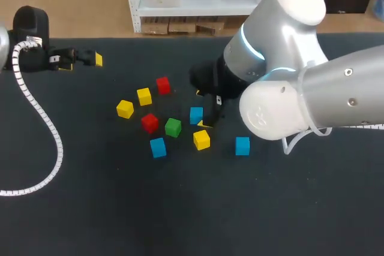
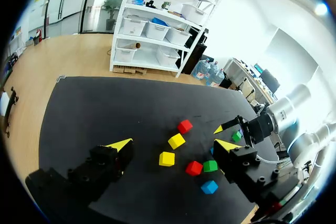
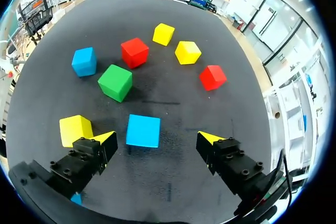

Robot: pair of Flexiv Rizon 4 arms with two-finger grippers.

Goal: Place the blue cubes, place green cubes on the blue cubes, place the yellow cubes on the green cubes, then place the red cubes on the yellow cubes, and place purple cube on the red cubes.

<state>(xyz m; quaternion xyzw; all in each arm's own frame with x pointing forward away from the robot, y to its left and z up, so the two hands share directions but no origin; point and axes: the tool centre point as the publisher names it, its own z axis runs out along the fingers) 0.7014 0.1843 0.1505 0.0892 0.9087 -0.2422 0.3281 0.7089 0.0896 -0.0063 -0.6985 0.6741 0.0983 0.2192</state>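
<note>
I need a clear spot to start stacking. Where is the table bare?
Bare: table nearer the robot than the blue cubes; also between white cable and leftmost yellow cube. Crowded: around the green cube, by the right gripper.

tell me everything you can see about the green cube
The green cube is a small block, plain bright green, matte, with sharp edges. It sits flat on the black table, with nothing on top. A red cube lies close beside it; whether they touch is unclear. It lies ahead of the open right gripper, beyond a blue cube; no gripper touches it.
</note>
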